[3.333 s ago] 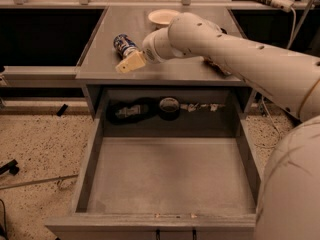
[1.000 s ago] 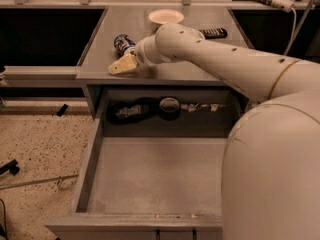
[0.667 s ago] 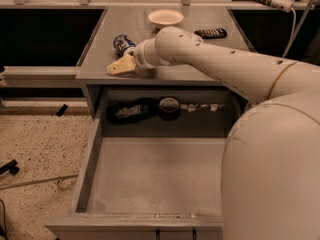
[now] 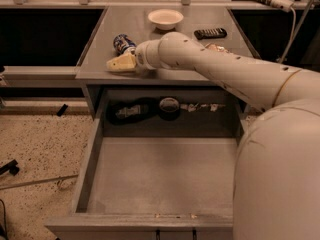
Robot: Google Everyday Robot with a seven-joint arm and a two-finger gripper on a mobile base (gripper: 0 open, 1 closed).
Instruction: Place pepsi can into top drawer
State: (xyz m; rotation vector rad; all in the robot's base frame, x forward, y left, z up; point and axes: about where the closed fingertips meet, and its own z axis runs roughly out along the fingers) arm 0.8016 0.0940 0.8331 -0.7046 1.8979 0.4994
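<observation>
The gripper (image 4: 119, 64) is held over the counter (image 4: 102, 49), just beside the pepsi can (image 4: 123, 43); the top drawer (image 4: 160, 174) is seen open.

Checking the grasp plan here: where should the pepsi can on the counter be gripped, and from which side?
Grip the can across the middle of its round body, coming in low from the side. It seems to lie on its side on the counter, so its flanks are exposed. The gripper sits just in front of it.
</observation>
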